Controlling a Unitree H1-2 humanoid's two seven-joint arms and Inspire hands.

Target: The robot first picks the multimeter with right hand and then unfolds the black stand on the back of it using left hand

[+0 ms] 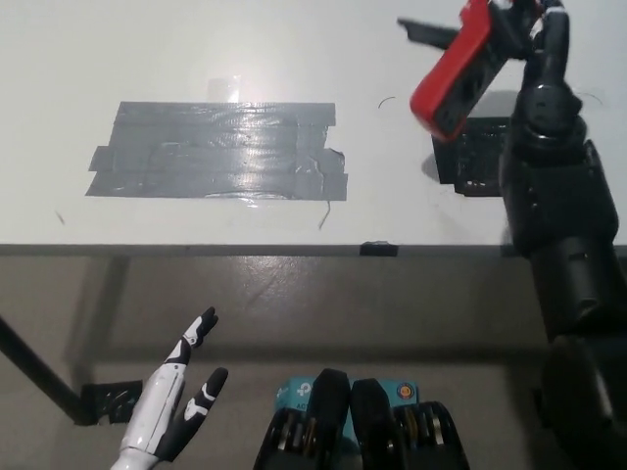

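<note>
The right hand (524, 39) grips the multimeter (453, 70) above the table (196, 59), its long axis tilted down-left; the left hand (176, 411), fingers spread, rests low and well apart; it must reach up and across.

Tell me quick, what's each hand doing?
Left hand: open, holding nothing, low beside the table.
Right hand: shut on the red-cased multimeter, lifted.

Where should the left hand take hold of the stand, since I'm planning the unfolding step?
Probably at its free tip, coming from the robot's left. The black stand juts out leftward from the red multimeter, which the right hand holds tilted above the table. The left hand rests low, open.
</note>
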